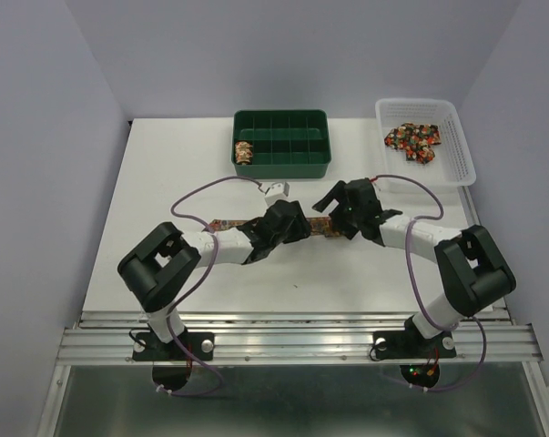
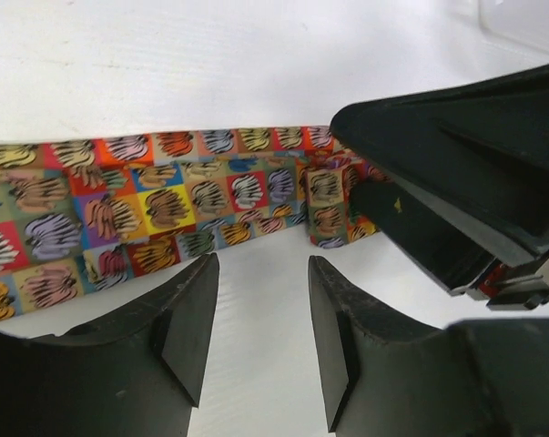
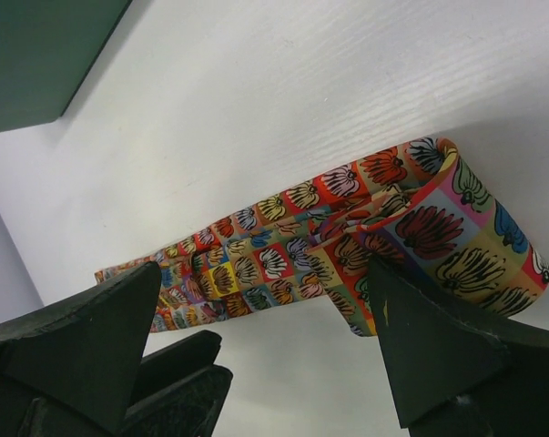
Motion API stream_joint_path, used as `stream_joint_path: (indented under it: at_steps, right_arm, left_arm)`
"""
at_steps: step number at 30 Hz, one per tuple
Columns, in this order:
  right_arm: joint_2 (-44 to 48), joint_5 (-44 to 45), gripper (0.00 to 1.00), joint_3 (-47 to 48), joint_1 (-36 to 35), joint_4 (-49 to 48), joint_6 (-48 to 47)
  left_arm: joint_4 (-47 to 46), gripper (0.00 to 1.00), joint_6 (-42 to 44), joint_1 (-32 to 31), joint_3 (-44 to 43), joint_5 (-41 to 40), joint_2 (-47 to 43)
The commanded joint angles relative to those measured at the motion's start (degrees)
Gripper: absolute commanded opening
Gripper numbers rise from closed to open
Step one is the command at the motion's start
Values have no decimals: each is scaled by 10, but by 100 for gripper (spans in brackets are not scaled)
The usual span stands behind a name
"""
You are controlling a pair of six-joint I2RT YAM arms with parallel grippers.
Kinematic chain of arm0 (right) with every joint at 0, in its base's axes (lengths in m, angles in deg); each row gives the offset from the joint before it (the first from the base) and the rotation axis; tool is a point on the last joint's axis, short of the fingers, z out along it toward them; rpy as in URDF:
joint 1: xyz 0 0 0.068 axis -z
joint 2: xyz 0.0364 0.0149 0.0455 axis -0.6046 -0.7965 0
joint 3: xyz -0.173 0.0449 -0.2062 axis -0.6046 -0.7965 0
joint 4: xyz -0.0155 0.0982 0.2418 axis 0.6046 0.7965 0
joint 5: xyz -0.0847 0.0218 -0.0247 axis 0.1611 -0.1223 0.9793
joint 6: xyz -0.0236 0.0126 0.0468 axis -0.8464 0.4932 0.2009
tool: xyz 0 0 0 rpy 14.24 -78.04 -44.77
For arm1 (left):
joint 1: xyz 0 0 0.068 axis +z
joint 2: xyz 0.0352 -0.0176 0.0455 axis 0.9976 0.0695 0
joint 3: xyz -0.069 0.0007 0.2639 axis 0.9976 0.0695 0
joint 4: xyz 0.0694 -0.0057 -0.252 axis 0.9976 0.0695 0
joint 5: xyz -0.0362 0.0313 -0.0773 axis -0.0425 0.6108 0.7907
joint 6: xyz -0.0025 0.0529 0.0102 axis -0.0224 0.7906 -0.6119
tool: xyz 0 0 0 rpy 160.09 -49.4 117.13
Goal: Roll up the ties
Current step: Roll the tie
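One tie (image 2: 147, 196) lies flat across the table, a strip of bright patchwork squares. Its end is folded into a small loose roll (image 2: 333, 205). It also shows in the right wrist view (image 3: 283, 255) and in the top view (image 1: 227, 223). My left gripper (image 2: 263, 273) is open and empty, just in front of the strip near the rolled end. My right gripper (image 3: 265, 300) is open, with one finger (image 3: 438, 355) over the folded end. Both grippers meet at mid-table, left gripper (image 1: 299, 225), right gripper (image 1: 333, 218). A rolled tie (image 1: 244, 151) sits in the green tray (image 1: 310, 168).
The green compartment tray stands at the back centre. A white basket (image 1: 461, 155) at the back right holds a heap of more ties (image 1: 413, 139). The right gripper's black fingers (image 2: 456, 182) fill the right of the left wrist view. Purple cables loop over both arms.
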Motion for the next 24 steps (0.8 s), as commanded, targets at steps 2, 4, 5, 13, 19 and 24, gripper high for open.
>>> stream_joint_path:
  at_steps: [2, 4, 5, 13, 19, 24]
  right_arm:
    - [24, -14, 100, -28, 7, -7, 51]
    - [29, -13, 100, -31, 12, -15, 58]
    - [31, -14, 100, -35, 13, -18, 64]
    - [40, -22, 100, -57, 26, -52, 100]
    - [54, 12, 100, -66, 33, -59, 116]
    - [55, 7, 100, -65, 35, -67, 119]
  left_arm:
    - [-45, 55, 6, -5, -44, 4, 25]
    - [-61, 55, 16, -8, -51, 12, 36]
    - [-63, 55, 17, -9, -57, 15, 41]
    - [-66, 54, 36, -13, -98, 28, 88]
    - [-62, 54, 45, -15, -111, 36, 109]
    - [-58, 52, 46, -15, -131, 36, 132]
